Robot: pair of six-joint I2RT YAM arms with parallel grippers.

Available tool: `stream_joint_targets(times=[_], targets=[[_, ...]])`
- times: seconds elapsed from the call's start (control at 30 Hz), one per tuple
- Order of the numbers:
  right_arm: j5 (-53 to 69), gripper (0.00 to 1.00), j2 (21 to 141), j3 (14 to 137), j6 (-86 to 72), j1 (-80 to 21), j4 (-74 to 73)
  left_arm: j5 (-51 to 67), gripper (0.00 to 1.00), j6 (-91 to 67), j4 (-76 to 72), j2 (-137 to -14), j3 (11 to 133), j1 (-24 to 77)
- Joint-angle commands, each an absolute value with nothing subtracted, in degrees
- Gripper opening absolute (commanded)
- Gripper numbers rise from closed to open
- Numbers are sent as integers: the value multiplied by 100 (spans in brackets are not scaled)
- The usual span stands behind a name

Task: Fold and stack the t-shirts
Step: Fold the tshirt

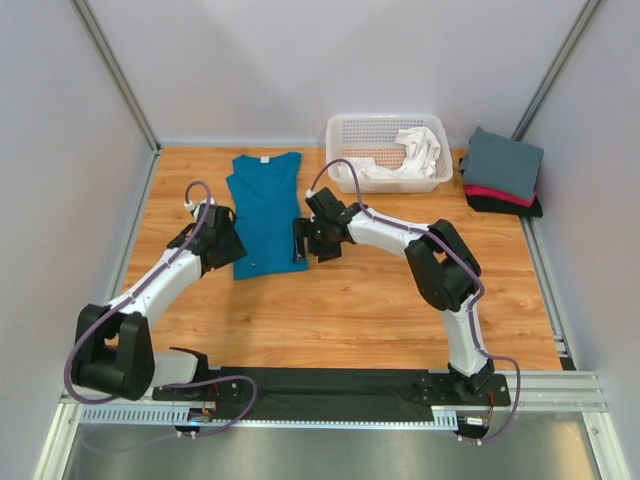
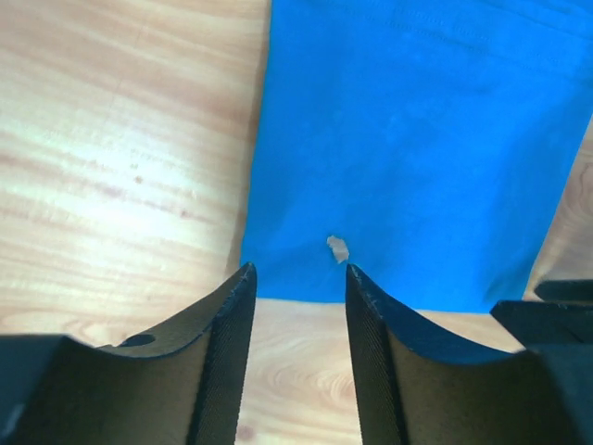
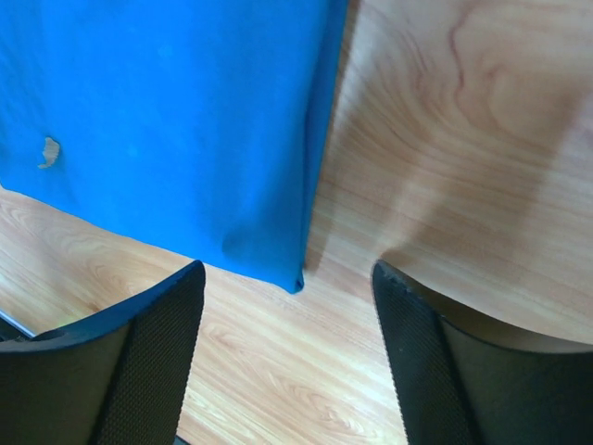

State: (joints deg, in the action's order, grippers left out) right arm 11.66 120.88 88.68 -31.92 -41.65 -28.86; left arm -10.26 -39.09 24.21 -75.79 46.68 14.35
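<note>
Teal-blue t-shirt (image 1: 265,205) lies flat on the table (image 1: 380,300), left of centre, collar to the far side, white neck label (image 1: 265,159) showing. It reads as a narrow long shape; sleeves not distinguishable from above. Left end effector (image 2: 298,271) sits at the shirt's near left corner, released, nothing between the fingers (image 2: 227,320); the hem lies just beyond the tips. The wrist view does not settle whether the tips touch the cloth or the table. Right end effector (image 3: 288,271) sits at the near right corner, released and spread wider; the shirt's corner lies in the gap just ahead of the tips, contact unclear. Small tan speck (image 2: 337,247) on the cloth near the hem; hole or lint, cannot tell. Far right of the table is a folded stack: slate-grey t-shirt (image 1: 503,163) on top, red-pink t-shirt (image 1: 495,192) under it with only its edge showing, black t-shirt (image 1: 508,207) at the bottom, mostly covered. White lattice basket (image 1: 350,128) stands at the far edge between the teal shirt and the stack, holding crumpled white t-shirt cloth (image 1: 418,150); one garment or several, not discernible.
</note>
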Motion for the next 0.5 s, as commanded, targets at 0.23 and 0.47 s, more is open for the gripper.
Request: stream_joint_targets(times=[0.23, 0.47], targets=[[1459, 58, 11839, 8332, -3480, -4201, -2558, -176, 52, -4271, 2180, -6935, 3684, 1064], [1494, 48, 11909, 8262, -3533, -4236, -2496, -246, 52, -4184, 1996, -6952, 3533, 862]])
